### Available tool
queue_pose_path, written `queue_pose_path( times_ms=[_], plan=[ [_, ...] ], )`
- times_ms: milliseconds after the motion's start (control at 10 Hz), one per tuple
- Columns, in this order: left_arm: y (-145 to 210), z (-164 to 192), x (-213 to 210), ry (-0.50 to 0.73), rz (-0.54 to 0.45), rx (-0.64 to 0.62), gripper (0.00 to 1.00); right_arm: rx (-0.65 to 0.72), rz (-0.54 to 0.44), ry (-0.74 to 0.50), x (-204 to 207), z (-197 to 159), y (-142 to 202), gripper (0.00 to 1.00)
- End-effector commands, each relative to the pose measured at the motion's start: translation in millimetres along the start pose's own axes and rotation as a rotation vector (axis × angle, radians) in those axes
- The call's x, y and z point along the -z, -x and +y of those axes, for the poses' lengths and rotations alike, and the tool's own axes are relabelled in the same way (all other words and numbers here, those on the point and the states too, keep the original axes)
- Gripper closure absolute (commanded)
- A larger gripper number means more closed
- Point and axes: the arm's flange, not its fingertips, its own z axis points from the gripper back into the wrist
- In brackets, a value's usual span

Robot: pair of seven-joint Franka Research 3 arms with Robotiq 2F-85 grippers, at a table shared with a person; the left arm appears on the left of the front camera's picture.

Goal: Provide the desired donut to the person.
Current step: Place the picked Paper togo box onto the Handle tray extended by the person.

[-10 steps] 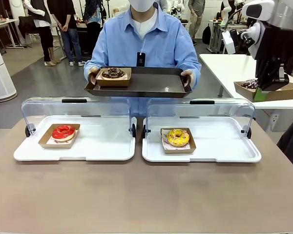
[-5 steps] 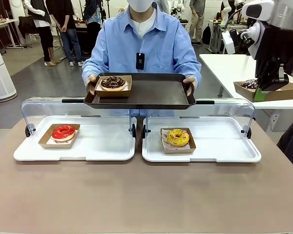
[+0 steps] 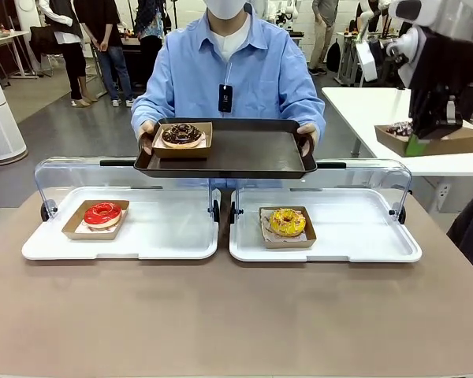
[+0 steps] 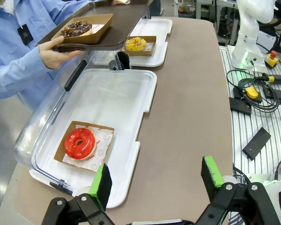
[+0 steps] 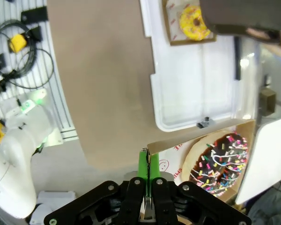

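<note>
While the person point(image 3: 229, 75) holds a dark tray point(image 3: 244, 153) level above the clear lids, a chocolate donut point(image 3: 181, 134) in a cardboard boat sits at the tray's left end. Right gripper point(image 5: 146, 174), raised right of the tray, has its jaws pinched tight on the rim of a cardboard boat point(image 5: 210, 161) carrying a sprinkled chocolate donut point(image 5: 220, 164). Left gripper point(image 4: 157, 180) hangs with jaws spread wide, gripping nothing. Below the tray, on the brown table point(image 3: 236, 315), two white bins: left one point(image 3: 122, 236) with a red donut point(image 3: 102, 213), right one point(image 3: 355, 236) with a yellow donut point(image 3: 288, 222).
</note>
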Motion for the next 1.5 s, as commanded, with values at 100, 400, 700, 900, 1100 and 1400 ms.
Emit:
queue_pose_path(
  times_ms=[100,400,700,900,1100,1400],
  plan=[
    [-0.8,0.1,-1.1,-0.011,-0.006,-0.013,0.00,0.023,-0.013,0.113,-50.6,-36.0,-66.6,0.98],
    [-0.8,0.1,-1.1,-0.011,-0.006,-0.013,0.00,0.023,-0.020,0.101,-58.2,-82.0,-149.2,0.98],
    [-0.8,0.1,-1.1,-0.011,-0.006,-0.013,0.00,0.006,-0.083,0.085,-19.0,-116.8,-222.8,0.98],
    [-0.8,0.1,-1.1,-0.011,-0.006,-0.013,0.00,0.015,-0.105,0.093,13.9,-136.6,-253.6,0.98],
    [-0.8,0.1,-1.1,-0.011,-0.006,-0.013,0.00,0.019,-0.130,0.062,40.5,-142.3,-260.1,0.98],
    [-0.8,0.1,-1.1,-0.011,-0.006,-0.013,0.00,-0.009,-0.135,0.044,43.1,-140.5,-258.5,0.98]
  ],
)
